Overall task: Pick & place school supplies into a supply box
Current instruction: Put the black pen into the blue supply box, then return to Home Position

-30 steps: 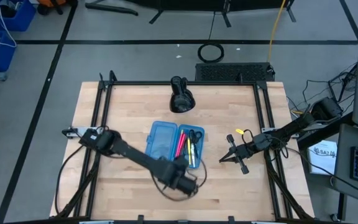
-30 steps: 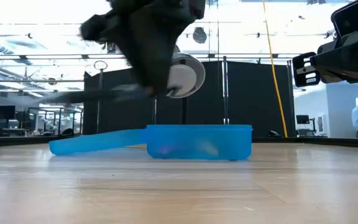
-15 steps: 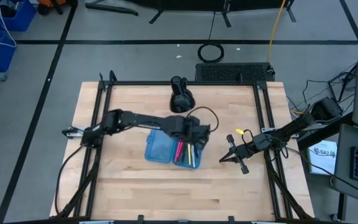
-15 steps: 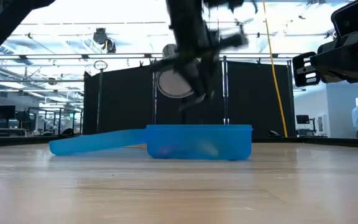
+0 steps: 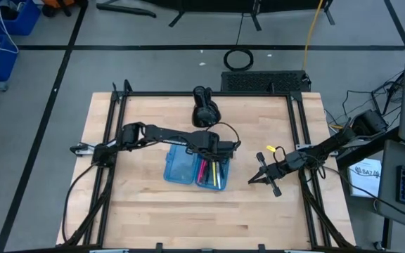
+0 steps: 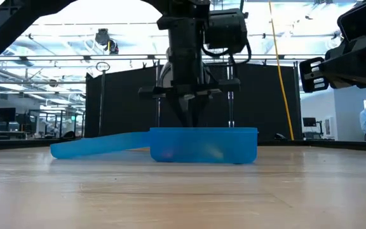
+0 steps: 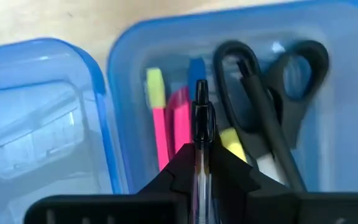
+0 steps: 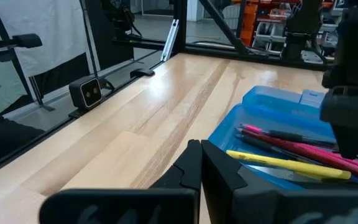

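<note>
The see-through blue plastic pencil box (image 5: 192, 166) lies open in the middle of the wooden table (image 5: 139, 211) in the high view. Its flat lid half is on the left and its deeper half is on the right.

The left gripper (image 5: 215, 150) hangs over the upper end of the deeper half. In the left wrist view its two dark fingers (image 7: 176, 171) are pinched shut on a thin black pen with a clear barrel (image 7: 200, 124). The pen points out over the inside of the box. In the low view, the gripper (image 6: 189, 105) hangs just above the box's rim, in the upper middle of the frame.

Inside the box lie a pink pen (image 7: 180, 127), a yellow pen (image 7: 156, 87) and small scissors with black handles (image 7: 272, 93). The scissors are at the right of the wrist picture.

The right gripper (image 5: 259, 177) waits to the right of the box, over bare table. Its fingers (image 8: 194, 165) are pressed together with nothing in them. A bulky black lamp-like thing (image 5: 204, 109) sits at the top edge of the table.
</note>
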Available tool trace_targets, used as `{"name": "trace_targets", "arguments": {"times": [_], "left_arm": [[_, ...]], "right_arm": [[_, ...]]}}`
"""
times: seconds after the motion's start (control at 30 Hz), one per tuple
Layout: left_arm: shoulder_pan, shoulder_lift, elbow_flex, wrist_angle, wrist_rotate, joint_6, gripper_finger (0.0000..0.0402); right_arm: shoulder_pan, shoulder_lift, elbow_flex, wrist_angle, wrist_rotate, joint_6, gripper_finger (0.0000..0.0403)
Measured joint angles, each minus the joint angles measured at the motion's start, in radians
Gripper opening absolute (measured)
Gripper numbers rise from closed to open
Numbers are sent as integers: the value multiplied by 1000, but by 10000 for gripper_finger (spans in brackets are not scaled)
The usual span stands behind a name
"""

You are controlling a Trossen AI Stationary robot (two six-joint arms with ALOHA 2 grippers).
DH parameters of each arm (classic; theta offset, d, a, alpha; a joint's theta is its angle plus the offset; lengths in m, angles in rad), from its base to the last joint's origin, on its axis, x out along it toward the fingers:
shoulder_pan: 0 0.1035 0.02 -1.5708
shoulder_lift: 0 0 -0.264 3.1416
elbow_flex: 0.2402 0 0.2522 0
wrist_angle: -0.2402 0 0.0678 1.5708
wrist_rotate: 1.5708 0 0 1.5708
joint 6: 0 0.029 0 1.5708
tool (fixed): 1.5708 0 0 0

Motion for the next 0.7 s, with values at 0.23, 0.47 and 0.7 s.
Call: {"name": "trace_targets", "arguments": {"times": [0.23,0.47,0.7], "left_arm": [[8,0,-76,44,37,-19,42],[-7,-6,-114,89,0,17,79],[-21,3,-26,100,-52,91,170]], "right_arm": [[0,0,0,4,0,0,0],[0,0,0,8,0,8,0],[0,0,0,7,0,10,0]]}}
